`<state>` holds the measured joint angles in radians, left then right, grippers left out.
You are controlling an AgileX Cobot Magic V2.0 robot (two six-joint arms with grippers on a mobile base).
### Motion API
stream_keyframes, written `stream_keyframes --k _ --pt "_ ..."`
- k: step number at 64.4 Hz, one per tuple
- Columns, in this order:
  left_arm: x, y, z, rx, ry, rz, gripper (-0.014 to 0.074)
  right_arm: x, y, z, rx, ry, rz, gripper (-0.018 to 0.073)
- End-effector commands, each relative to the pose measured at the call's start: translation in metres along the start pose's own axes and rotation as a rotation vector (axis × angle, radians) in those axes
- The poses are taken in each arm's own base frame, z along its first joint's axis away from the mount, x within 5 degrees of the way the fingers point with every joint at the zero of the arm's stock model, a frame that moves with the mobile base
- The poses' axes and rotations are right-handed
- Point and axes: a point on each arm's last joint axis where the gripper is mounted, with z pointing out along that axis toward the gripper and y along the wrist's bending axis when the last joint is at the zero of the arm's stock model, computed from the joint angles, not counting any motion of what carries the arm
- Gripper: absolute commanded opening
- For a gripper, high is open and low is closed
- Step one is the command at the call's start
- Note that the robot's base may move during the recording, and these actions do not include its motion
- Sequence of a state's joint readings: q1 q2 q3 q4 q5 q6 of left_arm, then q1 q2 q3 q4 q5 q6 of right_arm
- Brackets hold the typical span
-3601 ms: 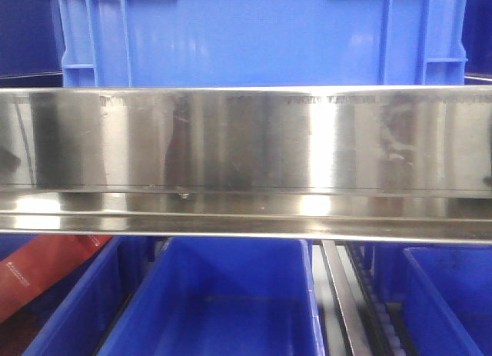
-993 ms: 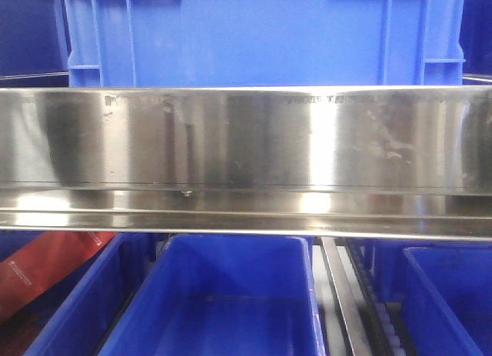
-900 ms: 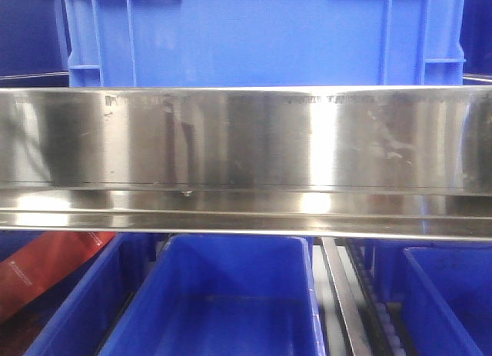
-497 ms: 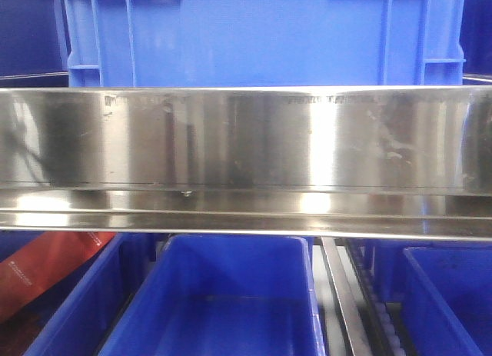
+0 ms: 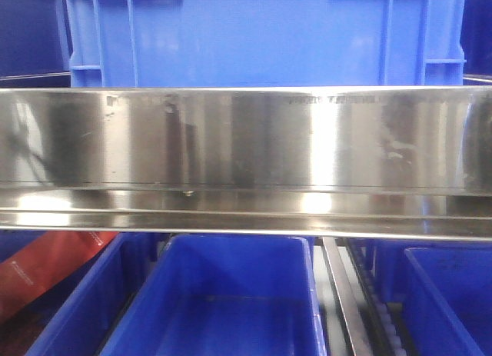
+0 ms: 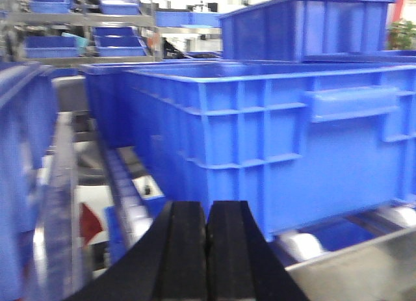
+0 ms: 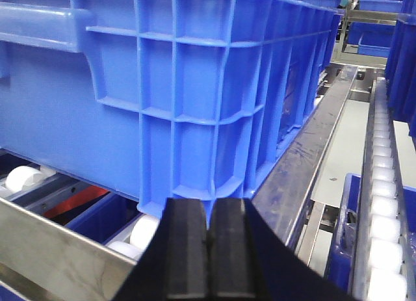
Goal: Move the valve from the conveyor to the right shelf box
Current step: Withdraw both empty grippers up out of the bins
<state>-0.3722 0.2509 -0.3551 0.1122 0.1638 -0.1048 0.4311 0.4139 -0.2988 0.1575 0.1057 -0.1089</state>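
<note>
The stainless-steel shelf rail (image 5: 246,141) fills the middle of the front view, with a big blue box (image 5: 261,33) standing on the shelf behind it. No valve shows in any view. My left gripper (image 6: 207,213) is shut and empty, in front of the blue box (image 6: 273,119) on the shelf rollers. My right gripper (image 7: 209,213) is shut and empty, close to the lower corner of the blue box (image 7: 162,86). Neither gripper shows in the front view.
Open blue bins (image 5: 231,294) sit on the level under the rail, with a red strip (image 5: 46,267) at the lower left. White rollers (image 7: 383,184) and a steel rail (image 7: 58,249) run by the box. More blue boxes (image 6: 117,44) stand on far racks.
The front view has shifted slightly since the earliest frame, the box edge sitting a little further right. Reflections on the left of the rail have changed. No gripper enters the front view.
</note>
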Motion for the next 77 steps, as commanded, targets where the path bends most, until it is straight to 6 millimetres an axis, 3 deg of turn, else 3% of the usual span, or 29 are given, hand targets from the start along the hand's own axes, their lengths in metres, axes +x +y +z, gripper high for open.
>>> stream_keyframes --k 1,21,34,77 --pt "0.005 0.005 -0.006 -0.082 -0.011 -0.004 -0.0111 -0.003 0.0 -0.001 0.004 -0.029 -0.015 -0.0154" --pt "0.055 0.015 -0.024 -0.317 -0.061 -0.013 -0.0111 -0.003 0.0 -0.001 0.004 -0.029 -0.015 -0.0154" --pt "0.088 0.018 -0.019 -0.351 -0.063 -0.009 -0.0111 -0.003 0.0 -0.001 0.004 -0.032 -0.015 -0.0154" --pt "0.089 0.019 -0.019 -0.351 -0.056 -0.021 -0.0111 -0.003 0.0 -0.001 0.005 -0.034 -0.015 -0.0154"
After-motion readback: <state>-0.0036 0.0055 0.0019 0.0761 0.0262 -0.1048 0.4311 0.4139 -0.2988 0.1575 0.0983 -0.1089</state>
